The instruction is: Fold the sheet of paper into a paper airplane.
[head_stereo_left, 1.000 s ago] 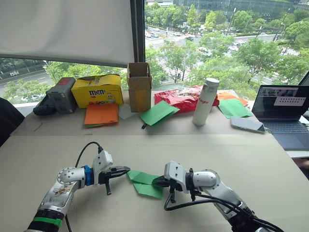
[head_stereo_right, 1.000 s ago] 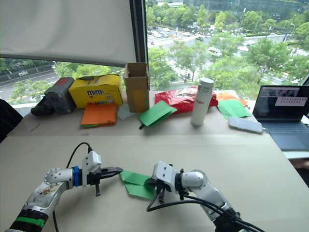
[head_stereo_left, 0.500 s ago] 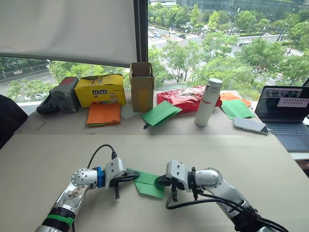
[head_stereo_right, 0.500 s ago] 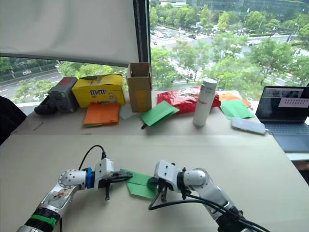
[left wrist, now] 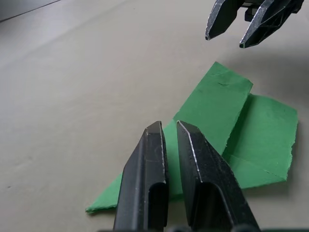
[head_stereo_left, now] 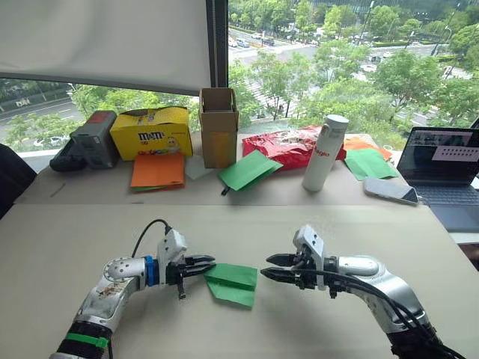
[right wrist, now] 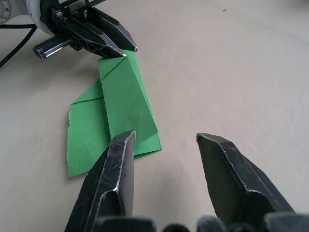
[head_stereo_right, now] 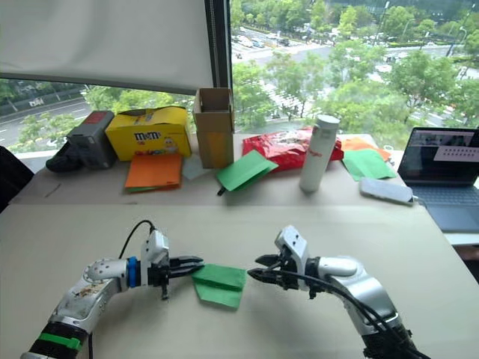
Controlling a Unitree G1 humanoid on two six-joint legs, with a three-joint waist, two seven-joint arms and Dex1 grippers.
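From the head views, the folded sheet of paper [head_stereo_left: 232, 283] lies flat on the table [head_stereo_left: 299, 224] between the two pincers. The left pincer [head_stereo_left: 206, 264], nearly closed, touches its pointed left corner.

The left wrist view shows its fingers [left wrist: 149, 179] close together over the paper's point.

The right wrist view shows the right pincer [right wrist: 166, 140] spread open, just beside the paper's right edge.

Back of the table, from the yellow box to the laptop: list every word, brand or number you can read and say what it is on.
"m&m's" on the front of the yellow box.
Red lettering on the white bottle: too blurred to read.
Print on the red bag: too crumpled and small to read.
Text on the laptop screen: too small to read.
The brown carton bears no readable text.
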